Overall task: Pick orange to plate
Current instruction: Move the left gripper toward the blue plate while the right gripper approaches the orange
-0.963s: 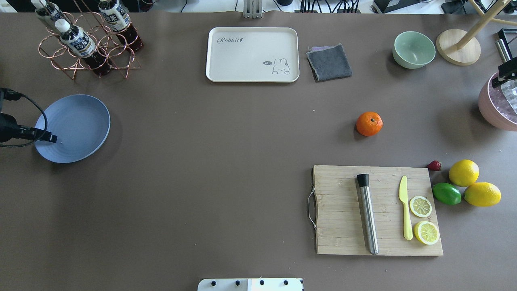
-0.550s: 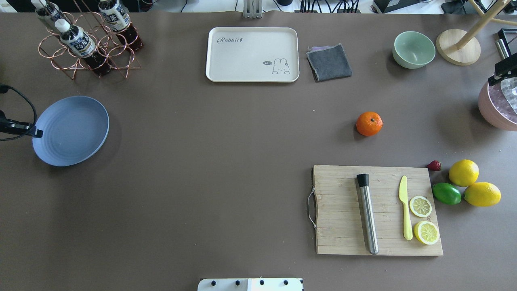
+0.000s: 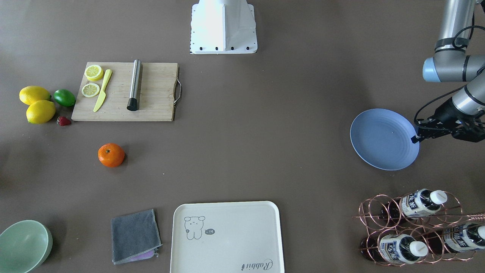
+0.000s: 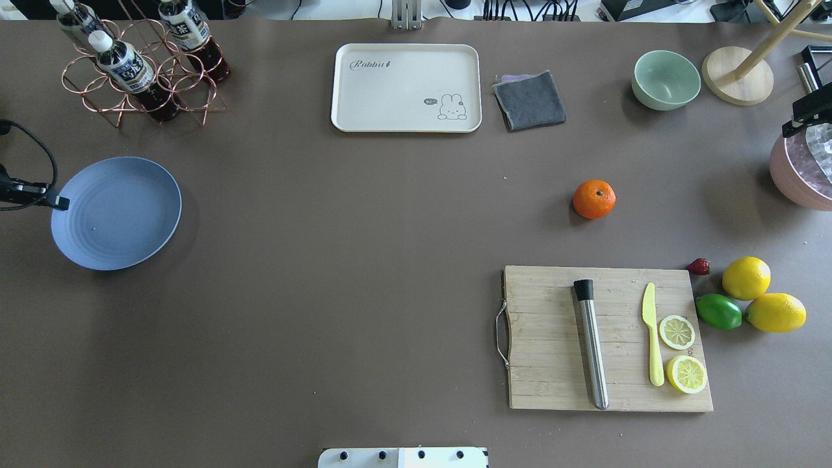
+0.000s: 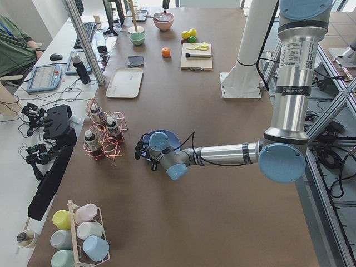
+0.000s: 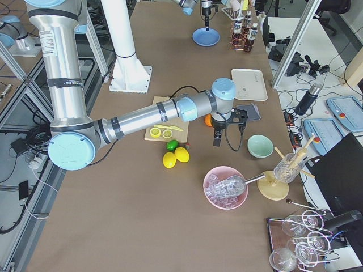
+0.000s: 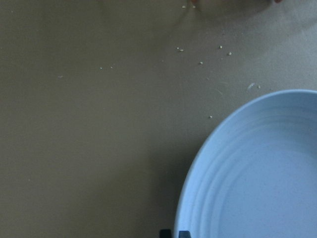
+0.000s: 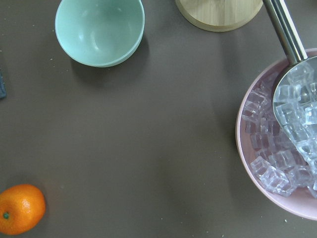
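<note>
The orange (image 4: 594, 199) rests on the brown table (image 4: 338, 273), stem dimple up, on the robot's right half, touched by nothing. Just nearer the robot lies a wooden cutting board (image 4: 552, 338) bearing a steel muddler (image 4: 591, 343), a yellow knife (image 4: 652, 338) and two lemon pieces (image 4: 681, 353). The periwinkle plate (image 4: 116, 213) is held just off the table, bare, at the far left, well apart from the orange. The left gripper (image 3: 415, 138) sits at the plate's outer rim with its fingertips close together, pinching the rim. The right gripper (image 6: 216, 141) hangs between the orange, a pale green bowl (image 4: 665, 79) and a pink bowl of ice cubes (image 4: 796, 175); its claw is wide open.
</note>
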Robot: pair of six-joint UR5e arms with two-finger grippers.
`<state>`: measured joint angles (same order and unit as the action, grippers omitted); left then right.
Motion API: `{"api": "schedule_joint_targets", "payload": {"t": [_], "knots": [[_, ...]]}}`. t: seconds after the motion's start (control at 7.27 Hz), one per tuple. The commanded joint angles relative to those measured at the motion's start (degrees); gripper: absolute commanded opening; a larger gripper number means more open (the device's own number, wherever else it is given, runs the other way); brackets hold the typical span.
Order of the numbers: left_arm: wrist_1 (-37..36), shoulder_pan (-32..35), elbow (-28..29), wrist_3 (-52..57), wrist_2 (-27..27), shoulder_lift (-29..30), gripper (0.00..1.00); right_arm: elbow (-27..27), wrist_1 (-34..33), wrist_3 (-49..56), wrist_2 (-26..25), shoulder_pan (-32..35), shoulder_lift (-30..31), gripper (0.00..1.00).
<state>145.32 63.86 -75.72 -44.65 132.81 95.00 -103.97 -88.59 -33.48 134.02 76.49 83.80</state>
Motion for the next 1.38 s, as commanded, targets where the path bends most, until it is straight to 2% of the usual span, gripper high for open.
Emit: {"api": "schedule_joint_targets", "payload": {"t": [0.0, 0.28, 0.55, 0.69, 0.96, 1.24], "knots": [[-4.76, 1.53, -5.10, -8.11, 3.07, 3.69, 0.00, -0.26, 0.00, -0.88, 0.10, -1.25, -0.91, 1.00], [-7.33, -0.65, -10.83, -16.73, 2.46, 5.36, 0.00, -1.06, 0.00, -1.58, 0.01, -2.66, -1.96, 1.00], [-7.33, -9.40, -16.36, -28.67, -4.27, 6.16, 0.00, -0.18, 3.06, -6.04, -1.73, -6.68, -4.50, 1.00], [-7.42, -13.54, -17.95, -34.39, -7.09, 7.99, 0.00, 0.52, 5.51, -10.59, -5.48, -10.54, -6.17, 1.00], [-7.42, -18.92, -18.06, -42.23, -11.93, 11.94, 0.00, 2.37, 6.94, -14.67, -6.48, -13.90, -9.16, 1.00], [-13.98, -24.45, -19.45, -46.65, -18.95, 16.86, 0.00, 3.07, 6.94, -16.08, -9.81, -17.06, -10.40, 1.00]]}}
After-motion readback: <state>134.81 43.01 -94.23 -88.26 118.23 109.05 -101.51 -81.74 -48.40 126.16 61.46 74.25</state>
